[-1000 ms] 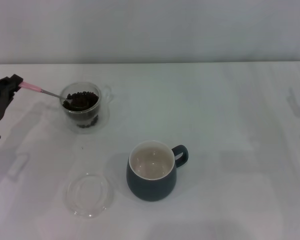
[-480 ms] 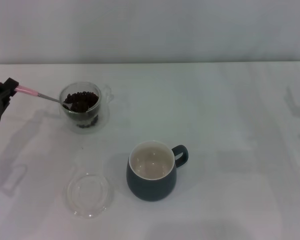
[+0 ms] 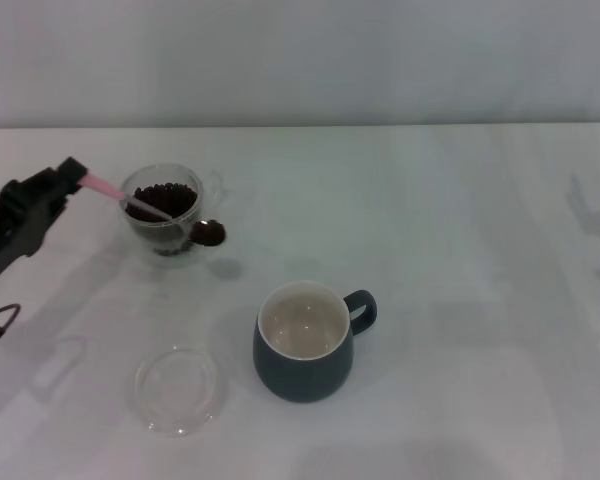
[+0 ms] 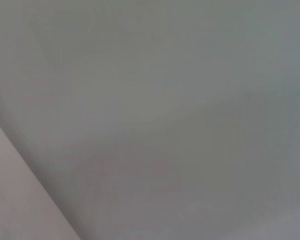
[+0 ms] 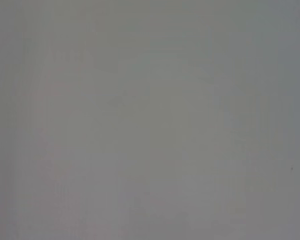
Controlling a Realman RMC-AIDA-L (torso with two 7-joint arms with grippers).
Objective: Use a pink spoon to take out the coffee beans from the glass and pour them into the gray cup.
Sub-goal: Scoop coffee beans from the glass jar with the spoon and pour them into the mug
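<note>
Now pink spoon (image 3: 160,211) (loaded) beyond glass (image 3: 165,215)

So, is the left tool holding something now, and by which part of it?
Yes. The left tool holds the pink spoon by the end of its pink handle; the metal bowl, loaded with coffee beans, is just outside the glass.

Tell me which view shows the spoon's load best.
The head view: the pink spoon, held by the left gripper, carries coffee beans just past the glass. Both wrist views show only blank surface.
</note>
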